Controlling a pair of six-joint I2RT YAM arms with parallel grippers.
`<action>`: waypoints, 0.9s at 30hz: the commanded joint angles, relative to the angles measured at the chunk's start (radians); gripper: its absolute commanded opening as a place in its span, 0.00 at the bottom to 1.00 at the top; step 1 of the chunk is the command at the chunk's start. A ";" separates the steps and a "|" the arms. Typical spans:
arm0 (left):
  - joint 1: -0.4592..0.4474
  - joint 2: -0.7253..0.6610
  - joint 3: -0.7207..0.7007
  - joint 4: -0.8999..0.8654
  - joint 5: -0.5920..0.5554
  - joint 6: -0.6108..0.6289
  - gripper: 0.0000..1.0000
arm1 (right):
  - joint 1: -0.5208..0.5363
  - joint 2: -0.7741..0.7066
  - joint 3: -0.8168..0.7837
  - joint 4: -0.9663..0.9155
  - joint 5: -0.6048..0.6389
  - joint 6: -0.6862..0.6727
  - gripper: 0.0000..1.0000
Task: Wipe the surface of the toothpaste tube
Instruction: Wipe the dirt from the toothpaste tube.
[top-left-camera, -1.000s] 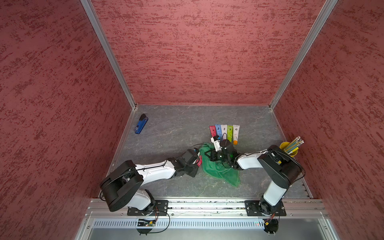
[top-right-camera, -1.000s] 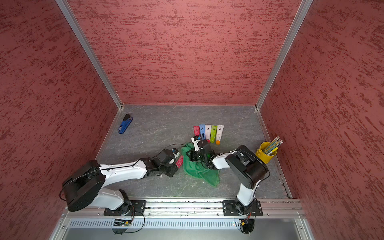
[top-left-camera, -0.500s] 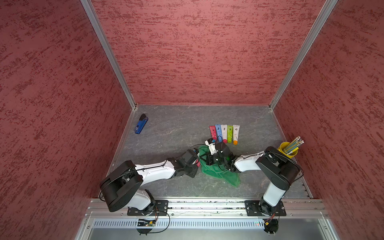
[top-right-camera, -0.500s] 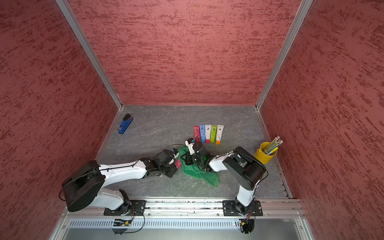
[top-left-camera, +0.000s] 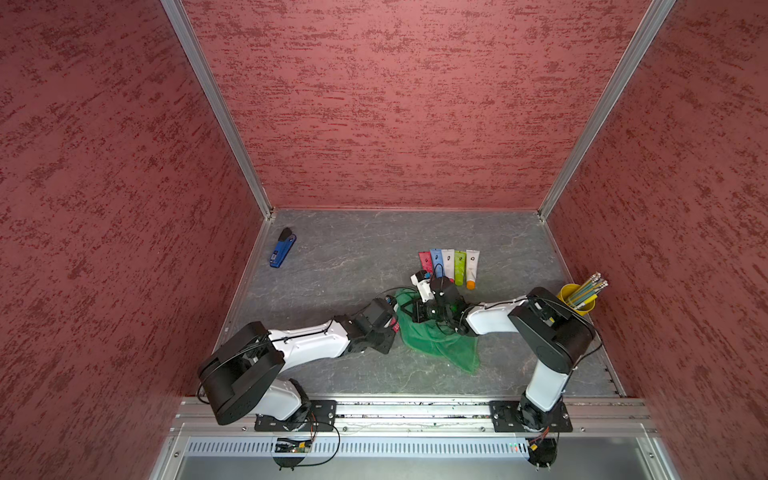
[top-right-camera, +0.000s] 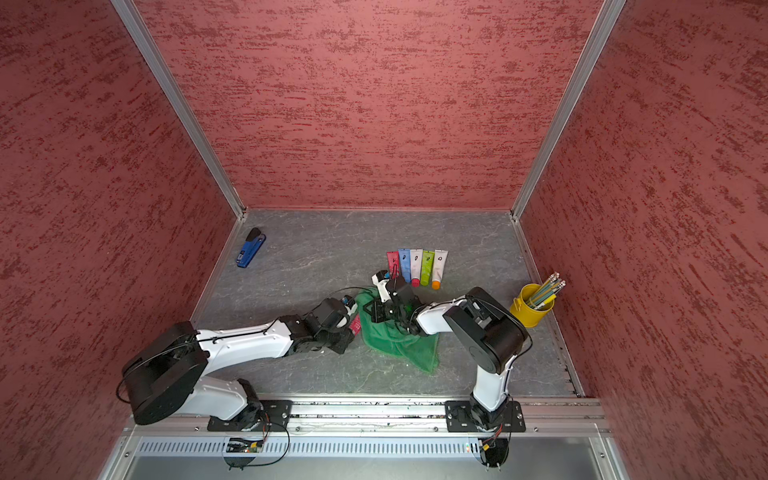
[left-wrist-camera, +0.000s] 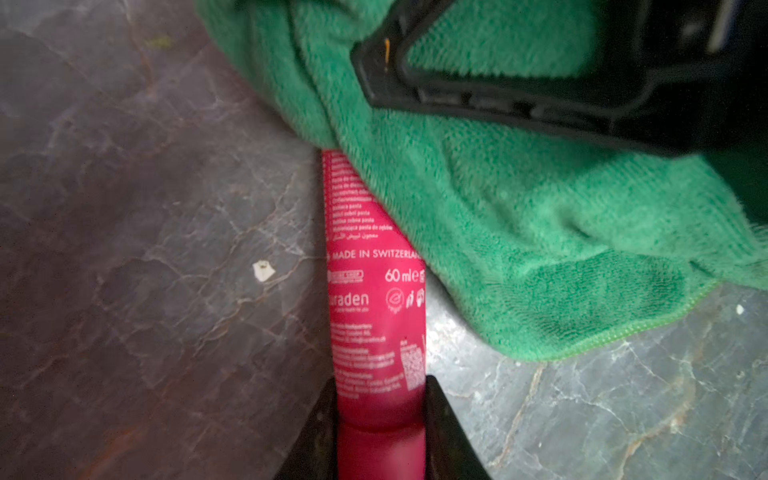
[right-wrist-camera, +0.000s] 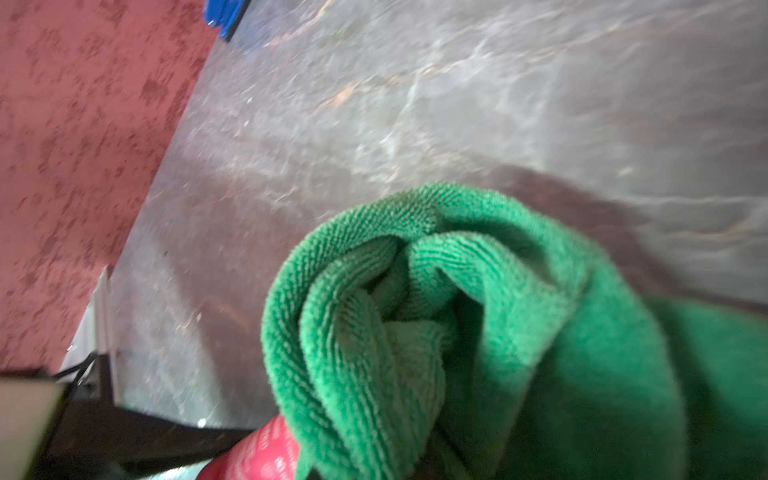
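at left wrist, tube (left-wrist-camera: 376, 291) lettering legible

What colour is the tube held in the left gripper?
The tube is pink-red with white print; the left wrist view shows it best.

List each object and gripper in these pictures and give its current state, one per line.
Red toothpaste tube: gripped at one end, other end under the cloth.
Green cloth: bunched, draped over the tube.
Left gripper: shut on the tube.
Right gripper: shut on the cloth.
Five spare tubes: lying flat, side by side.
Blue stapler: lying flat, untouched.
Yellow cup: upright, holding pencils.
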 joint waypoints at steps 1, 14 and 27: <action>-0.002 -0.017 0.000 0.040 0.022 0.030 0.00 | -0.030 0.046 0.021 -0.120 0.127 -0.026 0.00; -0.002 -0.012 0.003 0.037 0.021 0.030 0.00 | 0.176 0.011 -0.092 0.013 -0.244 0.079 0.00; -0.002 -0.036 -0.010 0.043 0.022 0.029 0.00 | -0.112 0.026 -0.090 -0.061 0.004 0.019 0.00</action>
